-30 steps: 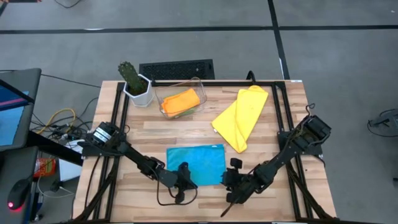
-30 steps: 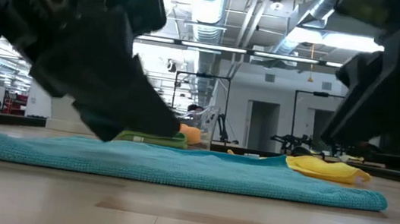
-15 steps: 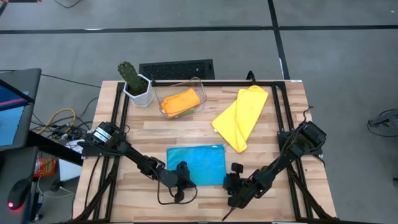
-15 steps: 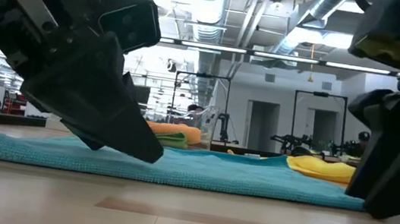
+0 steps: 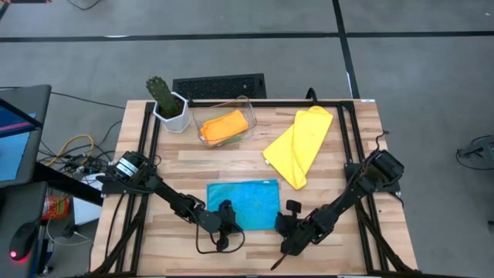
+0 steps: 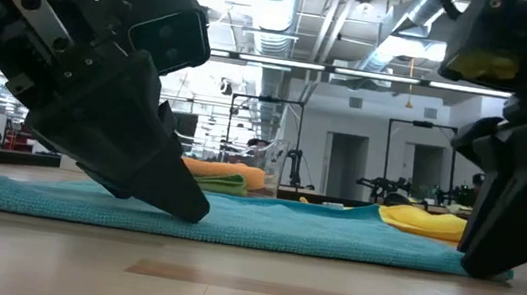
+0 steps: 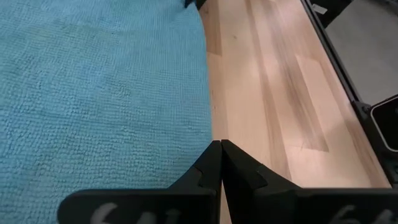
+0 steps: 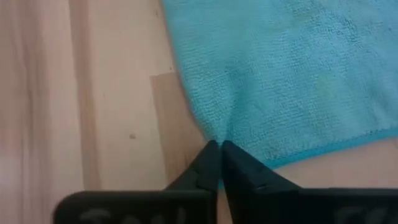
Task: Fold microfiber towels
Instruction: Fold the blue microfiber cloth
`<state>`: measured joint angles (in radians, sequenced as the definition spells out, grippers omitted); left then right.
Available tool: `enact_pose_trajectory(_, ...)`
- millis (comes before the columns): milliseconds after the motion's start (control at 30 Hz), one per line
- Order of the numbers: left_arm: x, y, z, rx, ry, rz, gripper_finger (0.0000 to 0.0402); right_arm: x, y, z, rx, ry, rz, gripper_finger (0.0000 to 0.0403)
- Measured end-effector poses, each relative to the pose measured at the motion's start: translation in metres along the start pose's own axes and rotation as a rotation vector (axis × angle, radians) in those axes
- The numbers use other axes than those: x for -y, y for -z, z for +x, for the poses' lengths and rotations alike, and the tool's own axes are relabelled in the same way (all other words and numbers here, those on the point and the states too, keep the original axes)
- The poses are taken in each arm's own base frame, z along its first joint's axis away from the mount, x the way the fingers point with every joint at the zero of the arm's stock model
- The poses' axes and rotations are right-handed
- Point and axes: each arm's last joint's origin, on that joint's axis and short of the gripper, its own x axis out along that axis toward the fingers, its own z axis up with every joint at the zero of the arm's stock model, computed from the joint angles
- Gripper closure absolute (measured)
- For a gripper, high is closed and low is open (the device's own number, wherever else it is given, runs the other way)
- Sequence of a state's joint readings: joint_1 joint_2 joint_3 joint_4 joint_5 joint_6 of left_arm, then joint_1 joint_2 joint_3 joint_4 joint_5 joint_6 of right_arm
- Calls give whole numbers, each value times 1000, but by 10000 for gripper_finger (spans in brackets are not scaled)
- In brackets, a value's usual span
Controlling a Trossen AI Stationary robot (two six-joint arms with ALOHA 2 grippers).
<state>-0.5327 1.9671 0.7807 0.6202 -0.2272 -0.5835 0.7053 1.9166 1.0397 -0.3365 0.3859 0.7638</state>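
Hands at blue towel (image 5: 245, 204) near edge: left hand (image 5: 226, 224) rests at middle, right hand (image 5: 282, 231) pinches corner.

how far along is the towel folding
Done, it seems: an orange towel lies folded in the clear bin, on something green. In hand: the light blue towel lies flat, with the left gripper shut at the middle of the near edge and the right gripper closing on a near corner, apparently pinching it. Left: the fold itself, then the yellow towel, loosely doubled over on the table.
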Motion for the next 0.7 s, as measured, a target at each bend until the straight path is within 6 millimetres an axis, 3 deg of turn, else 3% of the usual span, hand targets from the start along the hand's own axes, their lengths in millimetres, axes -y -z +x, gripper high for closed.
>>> enact_pose_trajectory(167, 0, 0, 0, -5, -1, 0, 401, -1, -20, -2, -10, -19, -74, 393)
enact_pose_trajectory(500, -1, 0, 0, -4, -3, -2, 401, 4, -77, -13, 124, -26, -190, 381)
enact_pose_trajectory(700, -1, 0, 0, -4, -3, -3, 401, 10, -96, -12, 188, -78, -266, 388)
